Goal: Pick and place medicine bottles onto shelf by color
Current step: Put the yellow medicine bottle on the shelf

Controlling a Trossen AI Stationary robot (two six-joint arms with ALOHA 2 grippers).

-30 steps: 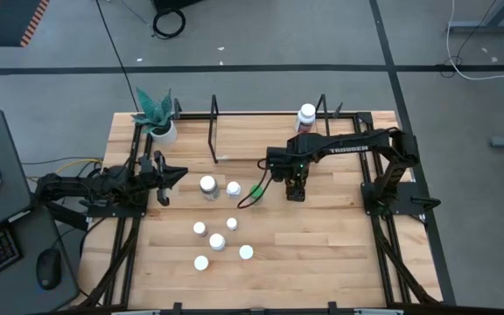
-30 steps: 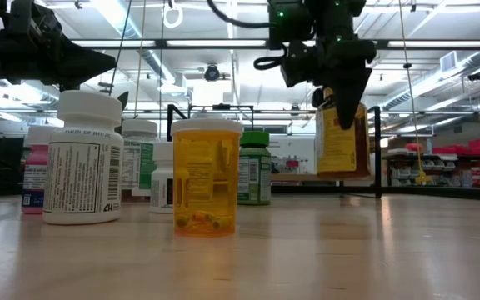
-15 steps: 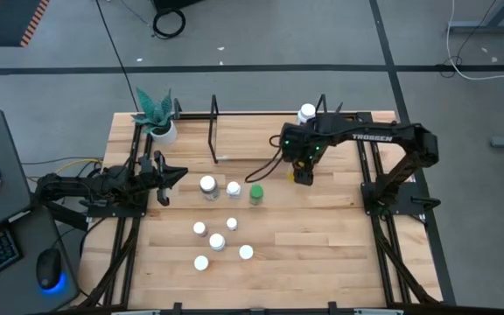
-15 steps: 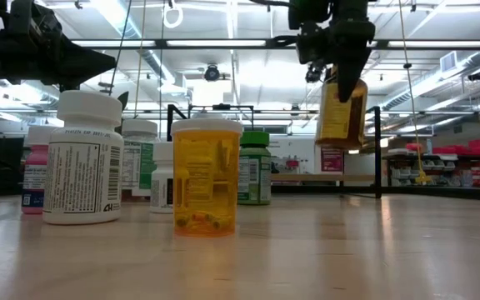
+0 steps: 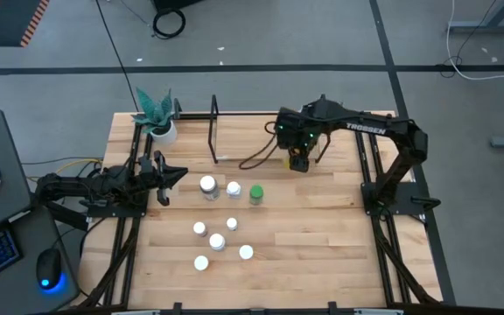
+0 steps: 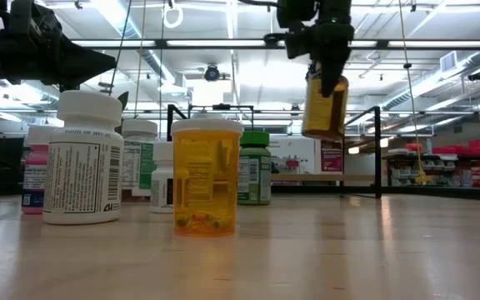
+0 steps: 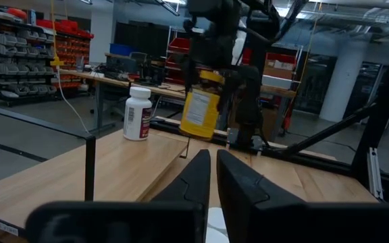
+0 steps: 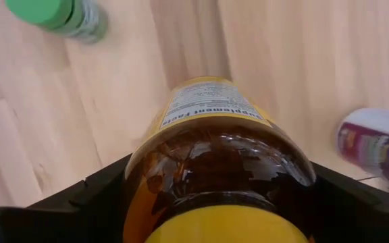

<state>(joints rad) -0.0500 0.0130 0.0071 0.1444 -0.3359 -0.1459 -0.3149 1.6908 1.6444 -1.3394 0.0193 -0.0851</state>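
One amber bottle (image 6: 324,107) hung upright, clamped in the right gripper (image 5: 298,158) in front of the shelf (image 5: 261,140), its long axis vertical and the table top directly below, while the left gripper (image 5: 166,178), fingers together, waited well apart at the table's left.

Bottles (image 5: 221,214) mid-table – shelf (image 5: 269,140) behind, plant pot (image 5: 164,131) at its left

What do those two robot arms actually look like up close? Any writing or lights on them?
Both are dark, jointed metal arms. The right arm carries white lettering along one link and small green lights near its wrist. Each ends in a pincer of two flat black tapering fingers, as on the left pincer. Black cables trail along the left arm.
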